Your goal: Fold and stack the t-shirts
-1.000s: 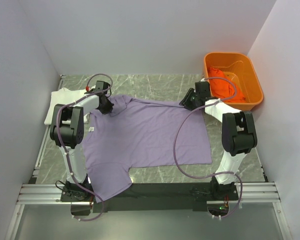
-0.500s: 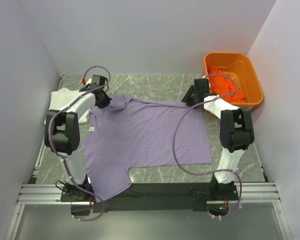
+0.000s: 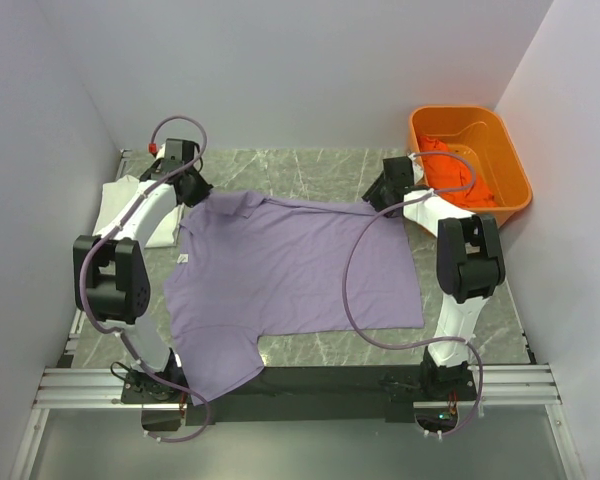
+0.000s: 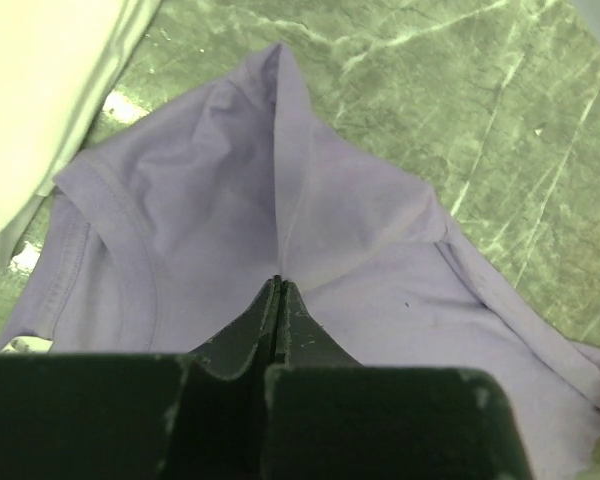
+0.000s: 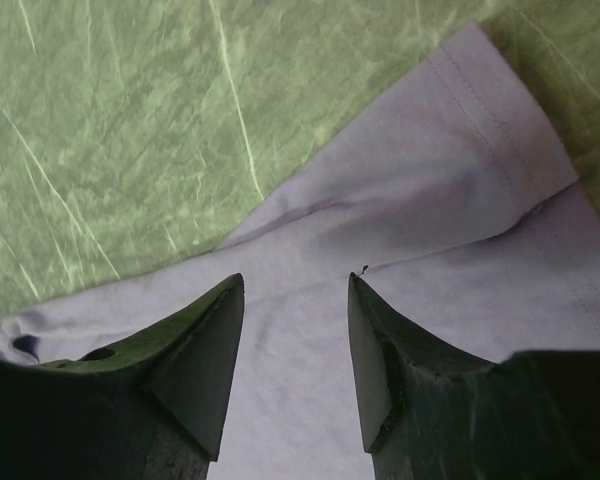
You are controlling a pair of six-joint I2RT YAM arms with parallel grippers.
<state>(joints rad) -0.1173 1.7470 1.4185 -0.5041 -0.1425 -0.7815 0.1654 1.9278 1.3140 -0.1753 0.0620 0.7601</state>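
Top view: lavender-purple soft cloth t-shirt (image 3: 290, 270) spread flat mid-tabletop (image 3: 310, 170); white cloth t-shirt (image 3: 118, 200) at the far left; bright orange cloth t-shirt (image 3: 445, 165) inside the rigid orange plastic tub (image 3: 460, 109).
Left wrist view: left pincer (image 4: 278, 290) clamped on a raised lavender ridge beside the sleeve.
Right wrist view: right pincer (image 5: 295, 290) apart, straddling the far corner; nothing gripped.
Recommendation: close the right on cloth before lifting; raise both corners level; fold squarely.

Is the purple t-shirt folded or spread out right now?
Spread out. The lavender-purple cloth t-shirt lies open across the grey marble table, only its far edge and far sleeve turned over onto it.
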